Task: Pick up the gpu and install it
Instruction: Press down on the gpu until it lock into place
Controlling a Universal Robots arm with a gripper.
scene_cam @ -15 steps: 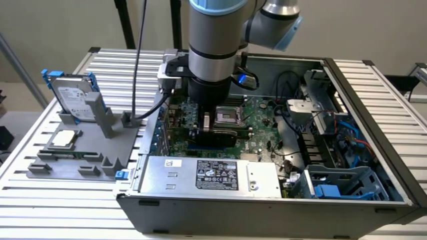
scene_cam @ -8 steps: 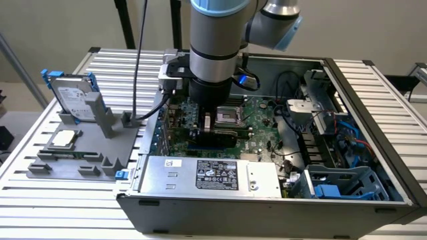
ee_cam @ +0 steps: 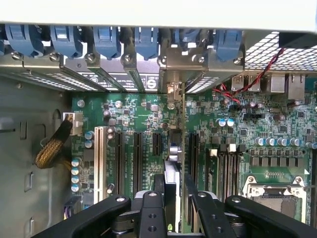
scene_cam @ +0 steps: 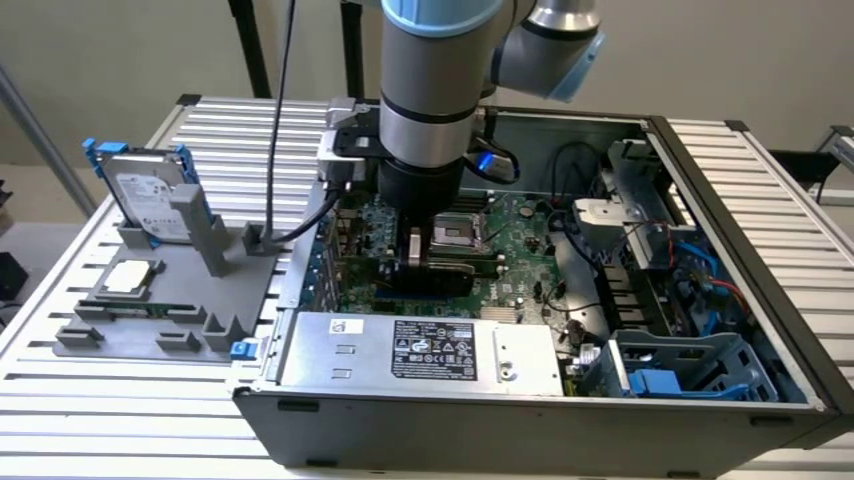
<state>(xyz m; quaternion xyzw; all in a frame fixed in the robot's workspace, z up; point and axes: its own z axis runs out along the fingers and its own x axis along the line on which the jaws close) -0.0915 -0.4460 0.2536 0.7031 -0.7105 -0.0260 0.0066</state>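
Observation:
My gripper [ee_cam: 174, 201] is down inside the open computer case [scene_cam: 747, 300], shut on the gpu [ee_cam: 174, 148]. In the wrist view the card appears edge-on, a thin black and silver strip standing upright between my black fingers [ee_cam: 148, 208]. Its metal bracket end [ee_cam: 173, 91] reaches the row of rear slot openings in the case. The card stands over the motherboard [ee_cam: 133, 109], in line with a slot next to the black expansion slots [ee_cam: 136, 153]; whether it is seated I cannot tell. In the exterior view my gripper [scene_cam: 430, 255] holds the dark card [scene_cam: 427, 278] just above the board.
A grey fixture [scene_cam: 147, 335] at the exterior view's left carries the hard drive with blue rails [scene_cam: 147, 195], a processor [scene_cam: 130, 278] and a green memory stick [scene_cam: 127, 308]. The power supply [scene_cam: 420, 350], CPU socket [ee_cam: 275, 198], blue slot latches [ee_cam: 106, 37] and a braided cable [ee_cam: 52, 148] crowd the case.

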